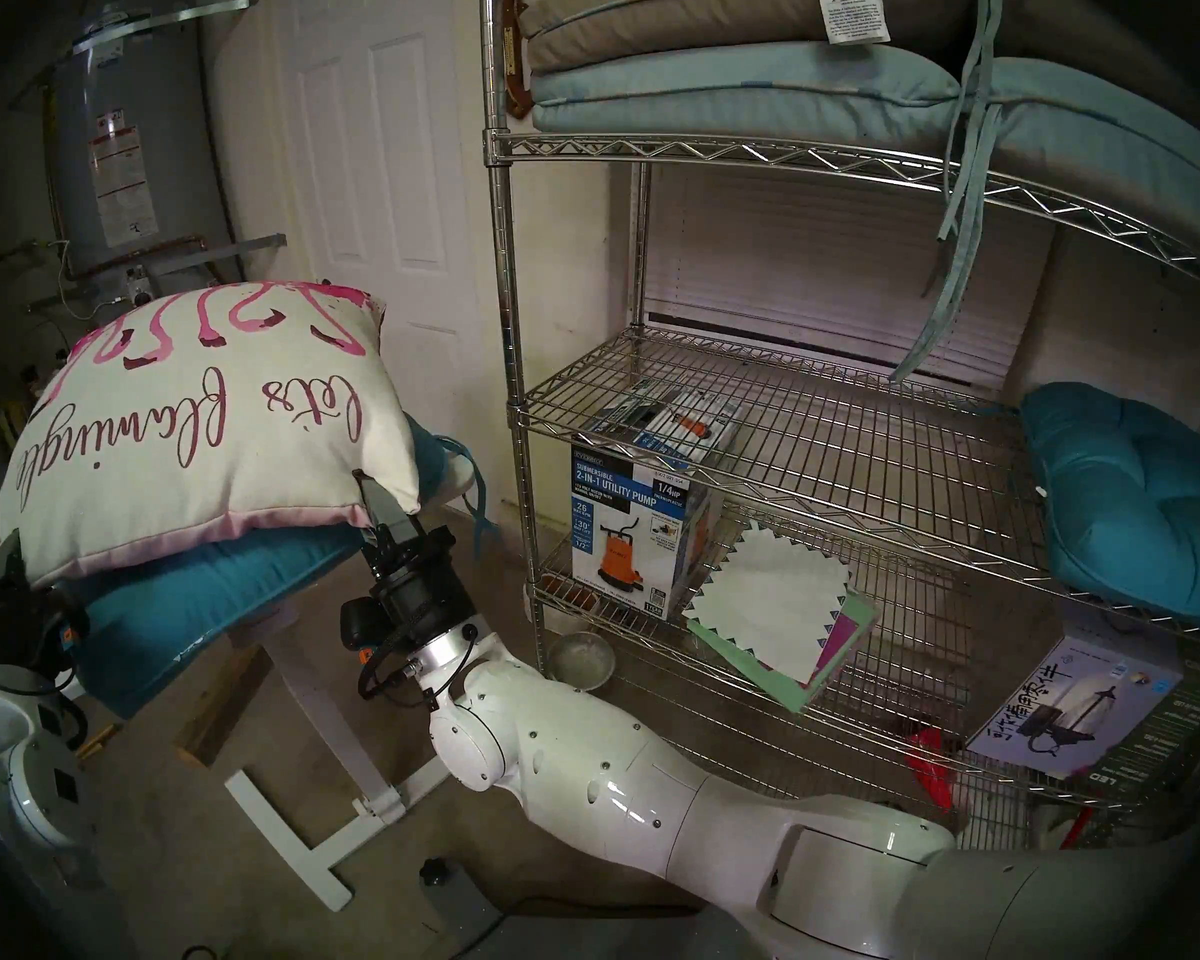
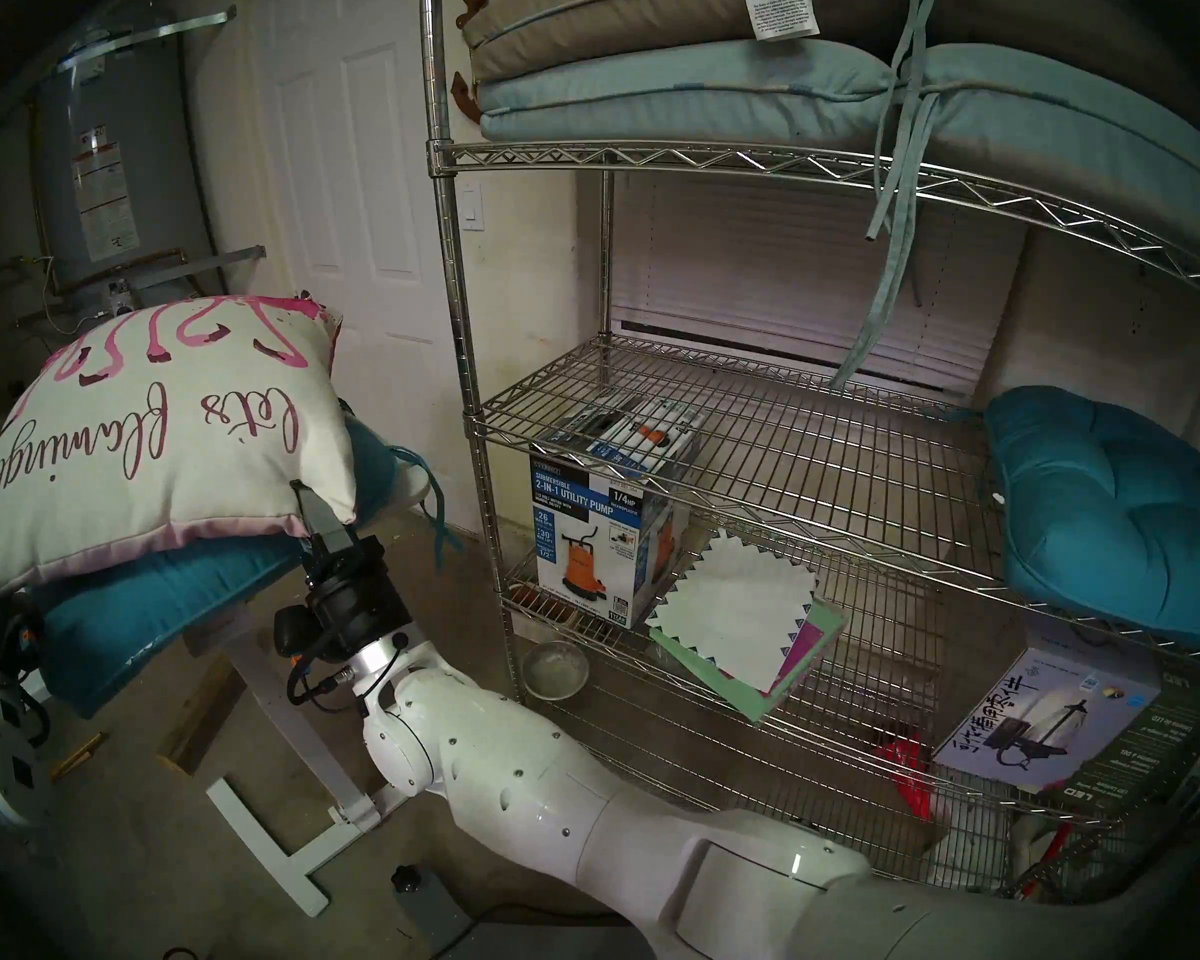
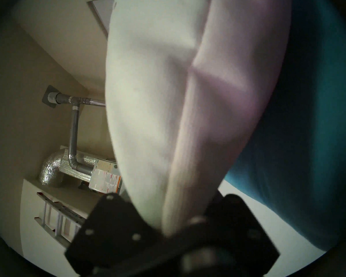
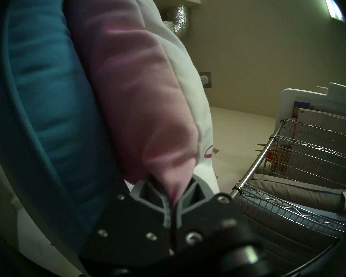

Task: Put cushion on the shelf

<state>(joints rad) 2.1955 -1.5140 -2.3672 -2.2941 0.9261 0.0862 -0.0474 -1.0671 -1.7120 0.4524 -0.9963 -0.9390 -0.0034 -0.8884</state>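
Pinching cushion (image 1: pixel 195 425) corners: left hand (image 3: pixel 174 228), right hand (image 1: pixel 370 501).

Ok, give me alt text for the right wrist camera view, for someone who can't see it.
The right pincer is shut on a corner of the flamingo cushion, pinching its pink back fabric. A teal seat cushion lies against the cushion at left; the chrome wire shelf shows at lower right.
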